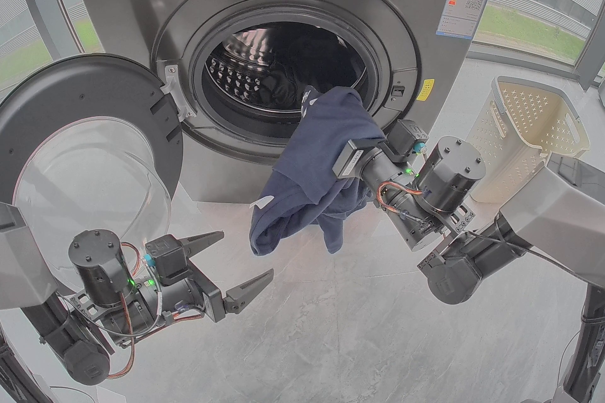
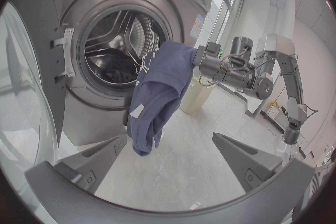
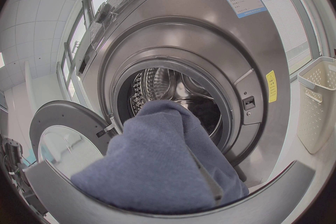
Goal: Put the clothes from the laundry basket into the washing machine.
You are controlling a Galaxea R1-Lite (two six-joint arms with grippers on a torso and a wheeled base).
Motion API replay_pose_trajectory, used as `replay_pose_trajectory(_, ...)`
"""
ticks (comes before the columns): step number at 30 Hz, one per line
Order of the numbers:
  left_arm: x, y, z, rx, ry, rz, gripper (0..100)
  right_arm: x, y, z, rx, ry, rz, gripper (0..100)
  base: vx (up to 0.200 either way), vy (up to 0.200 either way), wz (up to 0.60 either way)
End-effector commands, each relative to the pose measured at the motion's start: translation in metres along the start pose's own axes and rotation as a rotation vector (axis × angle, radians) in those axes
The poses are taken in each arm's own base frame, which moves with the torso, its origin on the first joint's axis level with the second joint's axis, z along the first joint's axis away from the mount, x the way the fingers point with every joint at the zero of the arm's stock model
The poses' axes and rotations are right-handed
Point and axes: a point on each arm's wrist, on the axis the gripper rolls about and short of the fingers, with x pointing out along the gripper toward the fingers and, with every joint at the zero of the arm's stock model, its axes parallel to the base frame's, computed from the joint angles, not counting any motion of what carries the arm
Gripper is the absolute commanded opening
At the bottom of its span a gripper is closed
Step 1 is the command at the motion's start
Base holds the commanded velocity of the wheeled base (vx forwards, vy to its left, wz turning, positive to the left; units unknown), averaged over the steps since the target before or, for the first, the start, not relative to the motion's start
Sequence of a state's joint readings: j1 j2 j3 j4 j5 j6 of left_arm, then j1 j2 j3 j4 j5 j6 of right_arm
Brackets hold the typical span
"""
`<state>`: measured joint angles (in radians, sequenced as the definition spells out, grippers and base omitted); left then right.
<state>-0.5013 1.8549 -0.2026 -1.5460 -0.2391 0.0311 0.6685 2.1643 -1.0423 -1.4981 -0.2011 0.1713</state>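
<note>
A navy garment (image 1: 312, 171) hangs draped over my right gripper (image 1: 328, 143), which is shut on it just in front of the washing machine's round opening (image 1: 287, 73). The cloth's top edge reaches the drum's rim and its lower folds dangle toward the floor. From the right wrist the navy garment (image 3: 157, 161) covers the fingers, with the drum (image 3: 171, 95) straight behind. Dark clothes (image 2: 117, 72) lie inside the drum. My left gripper (image 1: 236, 269) stands open low at the left, beside the swung-open door (image 1: 88, 133). The cream laundry basket (image 1: 529, 133) stands right of the machine.
The washer door (image 2: 24, 95) hangs open to the left, close by my left arm. Pale marble floor (image 1: 328, 329) spreads in front of the machine. Windows run behind and to both sides.
</note>
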Motion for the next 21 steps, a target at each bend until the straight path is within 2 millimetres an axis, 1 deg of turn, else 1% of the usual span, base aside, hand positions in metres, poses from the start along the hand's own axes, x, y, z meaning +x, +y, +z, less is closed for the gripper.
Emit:
replay_pose_trajectory(1, 0.012, 0.004, 0.021, 0.017, -0.103, 0.012, 100, -0.001, 0.008, 0.0, 0.008, 0.001, 0.016, 0, 0.0, 0.0, 0.0)
replay_pose_trajectory(3, 0.022, 0.005, 0.027, 0.025, -0.139, 0.008, 100, -0.002, 0.011, -0.001, 0.011, 0.005, 0.023, 0, 0.0, 0.0, 0.0)
replay_pose_trajectory(5, 0.032, 0.005, 0.029, 0.028, -0.151, 0.001, 100, -0.003, 0.012, -0.002, 0.011, 0.008, 0.025, 0, 0.0, 0.0, 0.0)
replay_pose_trajectory(6, 0.038, 0.004, 0.028, 0.029, -0.153, -0.006, 100, -0.003, 0.013, -0.002, 0.012, 0.007, 0.026, 0, 0.0, 0.0, 0.0)
replay_pose_trajectory(7, 0.04, 0.004, 0.028, 0.029, -0.153, -0.007, 100, -0.003, 0.013, -0.002, 0.012, 0.007, 0.026, 0, 0.0, 0.0, 0.0)
replay_pose_trajectory(8, 0.05, 0.005, 0.026, 0.033, -0.157, -0.013, 100, -0.003, 0.013, -0.002, 0.012, 0.009, 0.028, 0, 0.0, 0.0, 0.0)
replay_pose_trajectory(10, 0.06, 0.006, 0.024, 0.036, -0.161, -0.022, 100, -0.003, 0.013, -0.002, 0.012, 0.009, 0.025, 0, 0.0, 0.0, 0.0)
replay_pose_trajectory(12, 0.064, 0.007, 0.022, 0.037, -0.159, -0.025, 100, -0.003, 0.014, -0.002, 0.011, 0.009, 0.026, 0, 0.0, 0.0, 0.0)
replay_pose_trajectory(13, 0.072, 0.006, 0.018, 0.045, -0.156, -0.032, 100, -0.003, 0.014, -0.003, 0.012, 0.011, 0.027, 0, 0.0, 0.0, 0.0)
replay_pose_trajectory(17, 0.087, 0.006, 0.015, 0.049, -0.16, -0.044, 100, -0.004, 0.017, -0.004, 0.013, 0.017, 0.032, 0, 0.0, 0.0, 0.0)
replay_pose_trajectory(18, 0.088, 0.006, 0.015, 0.049, -0.163, -0.042, 100, -0.004, 0.018, -0.004, 0.014, 0.019, 0.033, 0, 0.0, 0.0, 0.0)
replay_pose_trajectory(21, 0.102, 0.009, 0.015, 0.055, -0.182, -0.043, 100, -0.005, 0.02, -0.004, 0.017, 0.022, 0.038, 0, 0.0, 0.0, 0.0)
